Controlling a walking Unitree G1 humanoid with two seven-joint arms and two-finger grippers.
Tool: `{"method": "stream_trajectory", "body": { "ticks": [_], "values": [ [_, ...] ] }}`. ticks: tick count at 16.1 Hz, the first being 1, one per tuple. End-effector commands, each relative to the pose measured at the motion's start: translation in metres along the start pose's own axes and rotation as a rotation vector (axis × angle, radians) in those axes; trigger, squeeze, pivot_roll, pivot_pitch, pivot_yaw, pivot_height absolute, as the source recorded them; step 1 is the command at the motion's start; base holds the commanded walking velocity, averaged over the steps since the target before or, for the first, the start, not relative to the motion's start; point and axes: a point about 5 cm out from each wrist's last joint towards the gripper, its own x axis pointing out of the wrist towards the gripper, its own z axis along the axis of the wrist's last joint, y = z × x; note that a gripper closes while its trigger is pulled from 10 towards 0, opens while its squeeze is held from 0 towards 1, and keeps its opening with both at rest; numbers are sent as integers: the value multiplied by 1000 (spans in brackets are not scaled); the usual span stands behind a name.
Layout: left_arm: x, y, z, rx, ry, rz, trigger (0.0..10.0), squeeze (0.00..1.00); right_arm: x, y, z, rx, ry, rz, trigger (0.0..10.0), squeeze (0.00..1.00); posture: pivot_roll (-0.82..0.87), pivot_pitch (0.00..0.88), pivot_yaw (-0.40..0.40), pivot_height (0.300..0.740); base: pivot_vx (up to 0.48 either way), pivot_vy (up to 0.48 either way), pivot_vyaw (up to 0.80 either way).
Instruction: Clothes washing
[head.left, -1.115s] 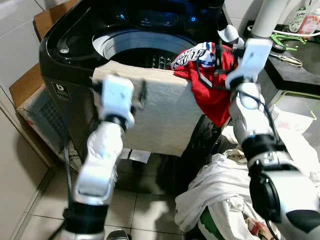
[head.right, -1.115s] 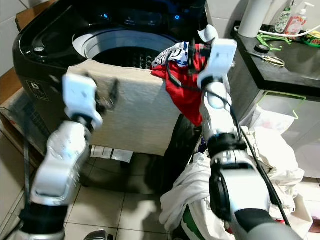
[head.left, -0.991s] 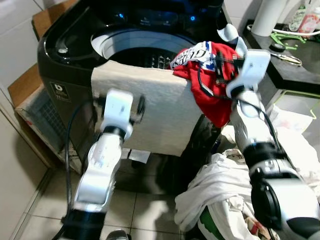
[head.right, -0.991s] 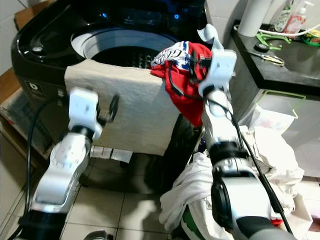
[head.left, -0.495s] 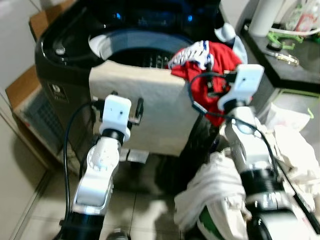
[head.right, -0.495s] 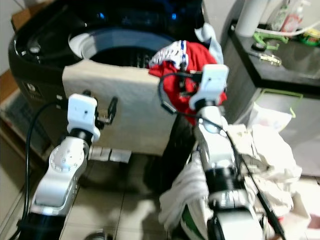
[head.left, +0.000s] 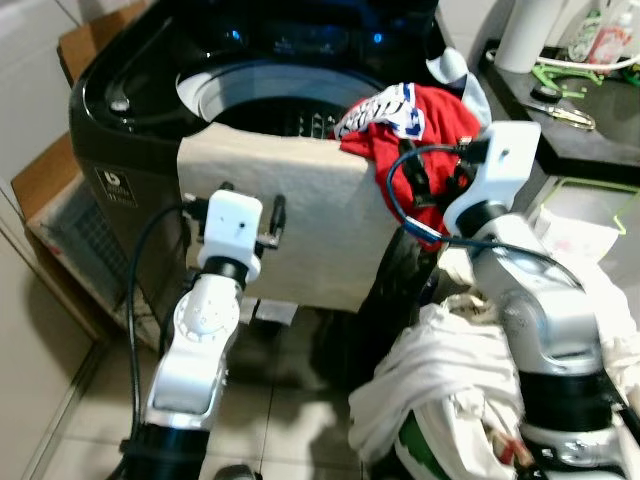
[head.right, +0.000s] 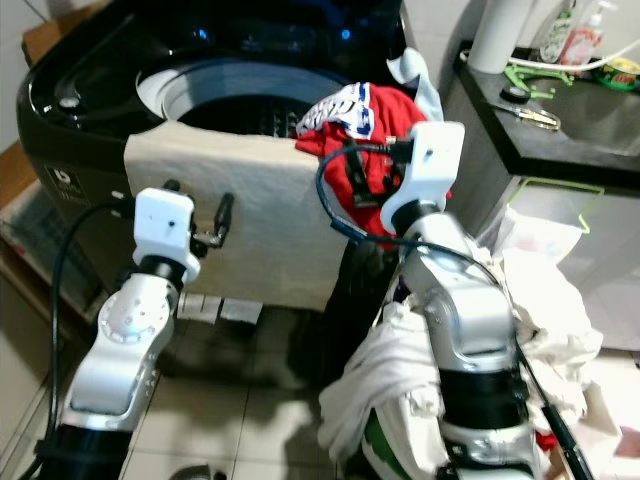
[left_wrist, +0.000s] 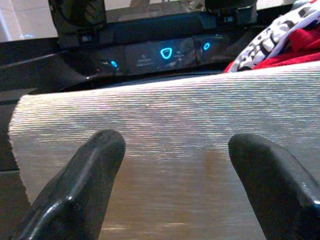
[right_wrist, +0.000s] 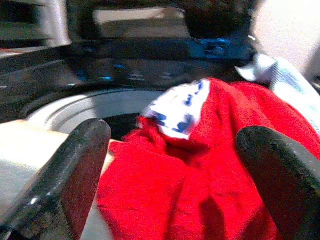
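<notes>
Straight ahead of the right gripper (right_wrist: 170, 165), fingers spread and empty: red garment (head.left: 430, 120) draped over the washer (head.left: 130, 120) rim. Left gripper (left_wrist: 170, 165), also spread, faces the beige towel (head.left: 300, 220). Right arm nearer.

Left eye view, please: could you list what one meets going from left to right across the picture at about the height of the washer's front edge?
Cardboard box → black washing machine → beige towel draped over its front → red garment → right hand → dark countertop.
</notes>
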Motion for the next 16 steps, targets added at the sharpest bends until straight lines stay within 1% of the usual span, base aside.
{"method": "stream_trajectory", "body": {
  "ticks": [1, 2, 3, 4, 5, 7, 10, 11, 12, 13, 14, 15, 16],
  "values": [
    [-1, -1, 2, 1, -8, 5, 10000, 0, -11, -8, -12, -13, 83, -8, 10000, 0, 100, 0, -51, 740, 0, 0, 0],
    [-1, -1, 2, 1, -8, 8, 10000, 0, -23, -12, -25, -11, 156, -31, 10000, 0, 95, 0, -48, 740, 0, 0, 0],
    [-1, 0, 2, 1, -7, 9, 10000, 0, -27, -10, -27, -8, 176, -33, 10000, 0, 91, 0, -46, 740, 0, 0, 0],
    [-1, 0, 3, 1, -6, 10, 10000, 0, -32, -6, -32, 5, 219, -41, 10000, 0, 86, 0, -40, 740, 0, 0, 0],
    [-1, -1, 2, 1, -5, 7, 10000, 0, -35, -6, -37, 12, 265, -69, 10000, 0, 83, 0, -36, 740, 0, 0, 0],
    [1, -2, 3, 1, -6, 3, 10000, 0, -34, -16, -39, 1, 289, -133, 10000, 0, 80, 0, -34, 740, 0, 0, 0],
    [3, -2, 3, 0, -8, 6, 10000, 0, -23, -30, -38, -73, 291, -190, 10000, 0, 82, 0, -32, 740, 0, 0, 0],
    [3, -2, 4, -1, -8, 7, 10000, 0, -17, -36, -44, -103, 314, -207, 10000, 0, 85, 0, -33, 740, 0, 0, 0],
    [4, -2, 4, -2, -9, 8, 10000, 0, -15, -39, -47, -117, 327, -213, 10000, 0, 85, 0, -33, 740, 0, 0, 0],
    [5, -2, 5, -3, -11, 11, 10000, 0, -6, -54, -54, -186, 358, -251, 10000, 0, 93, 0, -39, 740, 0, 0, 0],
    [6, -2, 5, -4, -15, 15, 10000, 0, 3, -67, -56, -240, 369, -271, 10000, 0, 100, 0, -45, 740, 0, 0, 0],
    [6, -1, 6, -6, -19, 24, 10000, 0, 17, -81, -51, -319, 350, -293, 10000, 0, 104, 0, -48, 740, 0, 0, 0],
    [6, -1, 6, -7, -19, 27, 10000, 0, 23, -84, -46, -355, 328, -296, 10000, 0, 109, 0, -55, 740, 0, 0, 0]
  ]
}}
